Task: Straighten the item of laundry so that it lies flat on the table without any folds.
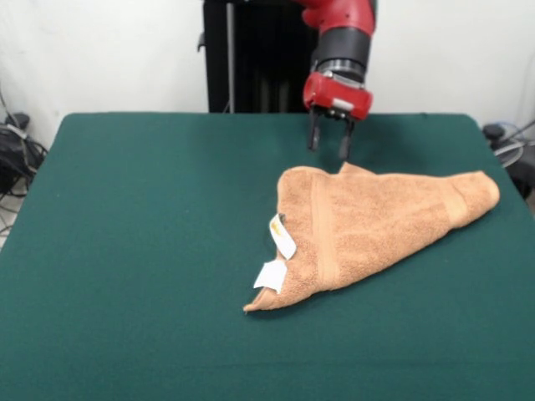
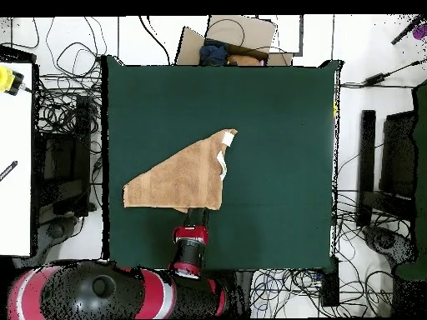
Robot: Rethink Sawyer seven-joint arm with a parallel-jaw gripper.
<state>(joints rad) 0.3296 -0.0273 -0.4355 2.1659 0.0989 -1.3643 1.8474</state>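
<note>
The item of laundry [image 1: 376, 221] is an orange-tan towel folded over itself into a rough triangle, on the right half of the green table [image 1: 150, 251]. A woven band runs across it, and two white tags [image 1: 282, 236] stick out at its left edge. My gripper [image 1: 328, 144] hangs open with nothing between its fingers, just past the towel's far corner and slightly above the cloth. From overhead, the gripper [image 2: 197, 218] sits at the towel's [image 2: 183, 179] bottom edge near its right corner, above the table [image 2: 275, 108].
Green cloth stretches wide to the left and front of the towel. Beyond the table edges lie tangled cables [image 2: 62, 108], a white desk [image 2: 15, 158], black equipment [image 2: 367, 167] and a cardboard box [image 2: 238, 33].
</note>
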